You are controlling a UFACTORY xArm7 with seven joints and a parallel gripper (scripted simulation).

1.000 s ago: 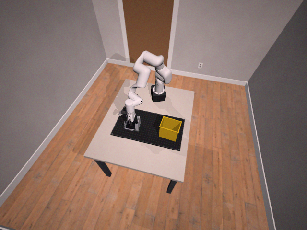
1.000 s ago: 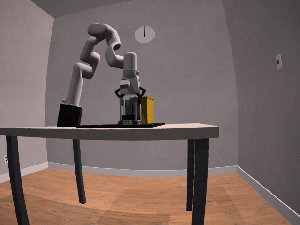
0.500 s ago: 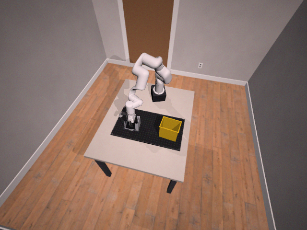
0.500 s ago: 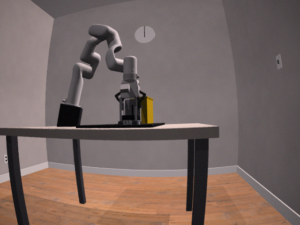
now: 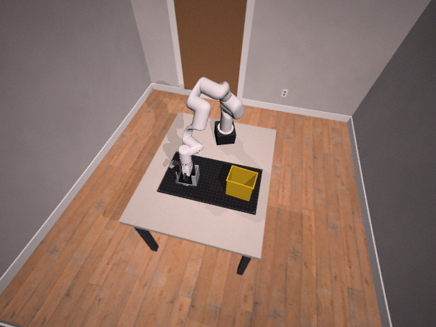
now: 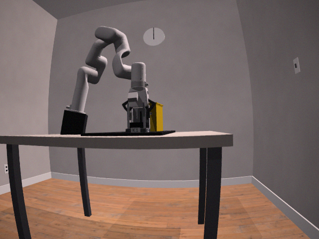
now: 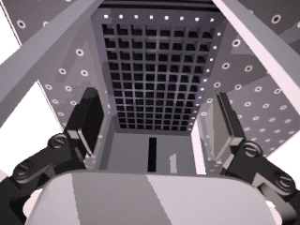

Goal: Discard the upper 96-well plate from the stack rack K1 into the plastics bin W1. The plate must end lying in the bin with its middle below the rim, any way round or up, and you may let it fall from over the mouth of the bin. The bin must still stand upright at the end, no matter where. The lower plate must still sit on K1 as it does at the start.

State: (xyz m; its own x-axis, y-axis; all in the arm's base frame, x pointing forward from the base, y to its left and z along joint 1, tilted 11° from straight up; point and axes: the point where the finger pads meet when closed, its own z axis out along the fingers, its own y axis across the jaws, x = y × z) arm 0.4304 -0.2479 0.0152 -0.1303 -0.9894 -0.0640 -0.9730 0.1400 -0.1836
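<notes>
The grey stack rack K1 (image 5: 188,175) stands on the left part of the black perforated mat (image 5: 210,184); its label shows in the exterior view (image 6: 135,130). The upper 96-well plate (image 7: 155,75), a dark grid of wells, fills the wrist view between the rack's posts. My gripper (image 7: 155,103) is open and lowered into the rack, one finger on each side of the plate's near end, not closed on it. It also shows in the top and exterior views (image 5: 184,173) (image 6: 137,113). The lower plate is hidden. The yellow bin W1 (image 5: 241,182) stands upright to the right.
The arm's black base (image 5: 225,135) sits at the back of the table. The rack's grey posts (image 7: 33,61) rise close on both sides of the fingers. The bin also shows right behind the rack in the exterior view (image 6: 156,117).
</notes>
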